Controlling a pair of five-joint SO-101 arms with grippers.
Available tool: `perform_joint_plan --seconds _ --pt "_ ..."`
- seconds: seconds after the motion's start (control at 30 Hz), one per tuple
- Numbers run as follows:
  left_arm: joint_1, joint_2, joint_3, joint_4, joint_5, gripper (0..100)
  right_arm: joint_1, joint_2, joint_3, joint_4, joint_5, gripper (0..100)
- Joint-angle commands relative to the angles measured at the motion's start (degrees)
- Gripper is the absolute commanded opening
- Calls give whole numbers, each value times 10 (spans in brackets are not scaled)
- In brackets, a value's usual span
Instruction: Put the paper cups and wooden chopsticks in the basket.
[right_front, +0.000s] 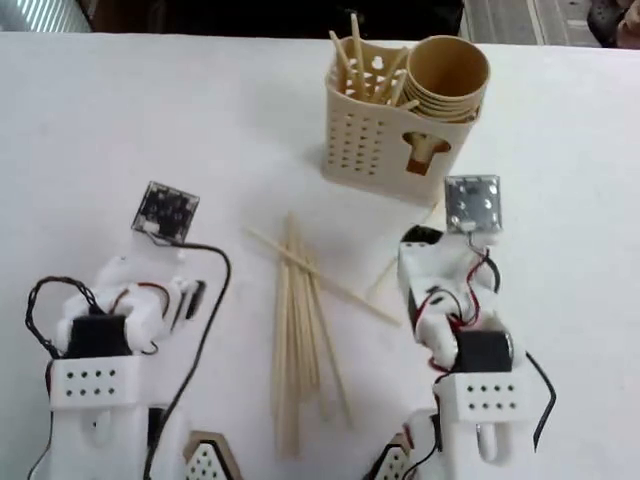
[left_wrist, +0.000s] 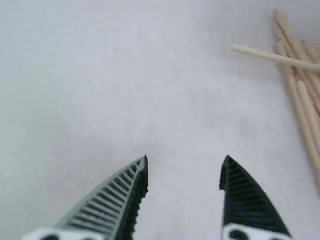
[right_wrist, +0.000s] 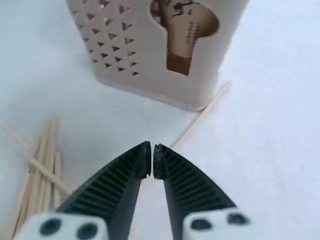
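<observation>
The basket (right_front: 365, 145) stands upright on the white table (right_front: 150, 110), with a stack of paper cups (right_front: 447, 65) nested in one end. A handful of wooden chopsticks (right_front: 357, 60) stands up in the other end, beside the cups. In the right wrist view, a cup's side shows through the basket's cut-out handle.

The loose chopsticks (right_front: 293, 330) lie in a rough bundle on the table in front of the basket, well clear of it, with one laid crosswise over the rest. A single chopstick (right_wrist: 202, 117) slants away from the basket's near corner.

The right gripper (right_wrist: 152, 152) is in front of the basket, its fingers together with nothing between them. The left gripper (left_wrist: 186, 165) sits farther from the basket, beyond the bundle, with its fingers spread apart over bare table.
</observation>
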Motion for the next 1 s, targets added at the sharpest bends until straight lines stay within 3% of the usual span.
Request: perform_joint_plan --seconds 0.0,0.13,0.37,0.73,0.97 --pt "89 8 -134 129 0 294 16 -51 49 -56 3 25" --pt "172 99 -167 179 13 298 28 -85 89 -96 3 25" --pt "245 276 -169 145 86 301 76 -101 93 -100 3 25" --pt "255 471 -169 -13 119 301 76 -102 93 -100 3 25" --pt "272 487 -183 -28 129 302 76 -102 92 -101 6 25"
